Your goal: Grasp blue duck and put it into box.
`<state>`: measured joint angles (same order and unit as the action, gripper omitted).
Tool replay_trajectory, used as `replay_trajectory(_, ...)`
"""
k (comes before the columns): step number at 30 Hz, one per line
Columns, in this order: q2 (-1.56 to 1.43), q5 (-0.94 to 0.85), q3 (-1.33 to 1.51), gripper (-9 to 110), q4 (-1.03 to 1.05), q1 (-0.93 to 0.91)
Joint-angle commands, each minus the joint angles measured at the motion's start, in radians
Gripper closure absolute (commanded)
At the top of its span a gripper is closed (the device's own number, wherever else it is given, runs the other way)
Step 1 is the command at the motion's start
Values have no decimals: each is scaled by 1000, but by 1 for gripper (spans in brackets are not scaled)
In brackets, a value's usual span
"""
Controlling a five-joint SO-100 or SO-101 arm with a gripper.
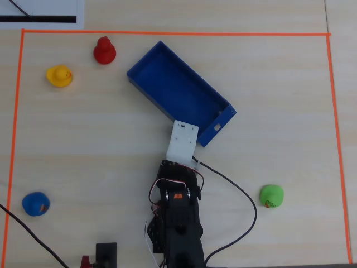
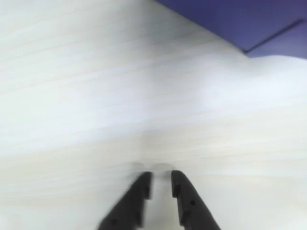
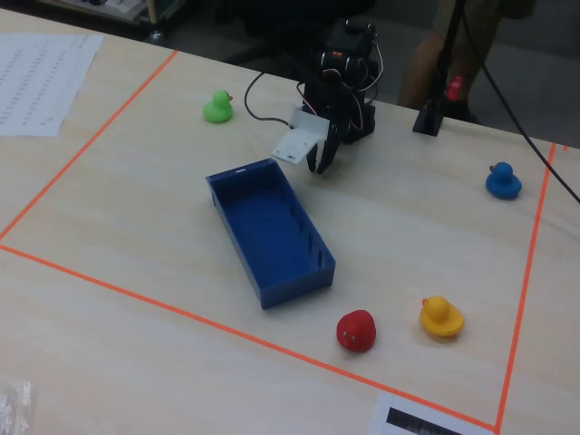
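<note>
The blue duck (image 1: 35, 204) sits alone near the lower left corner of the taped area in the overhead view, far from the arm; in the fixed view it (image 3: 503, 180) is at the far right. The box (image 1: 178, 89) is an empty blue tray lying at an angle in the middle, and its corner shows at the top of the wrist view (image 2: 240, 19). My gripper (image 2: 161, 179) hangs just above bare table beside the box's short end (image 3: 319, 165). Its jaws stand a narrow gap apart with nothing between them. The wrist view is blurred.
A red duck (image 1: 104, 51) and a yellow duck (image 1: 59, 76) stand at the upper left, and a green duck (image 1: 271, 196) at the lower right. Orange tape (image 1: 167, 33) frames the work area. A black cable (image 1: 245, 195) loops right of the arm's base.
</note>
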<state>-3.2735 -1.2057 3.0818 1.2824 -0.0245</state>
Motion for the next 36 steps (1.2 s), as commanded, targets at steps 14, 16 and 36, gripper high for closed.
replay_trajectory(14,960,305,-922,69,252,557)
replay_trajectory(16,1019,365,-937,69,230,653)
replay_trajectory(36,1471,770,-1405,64,222,1158)
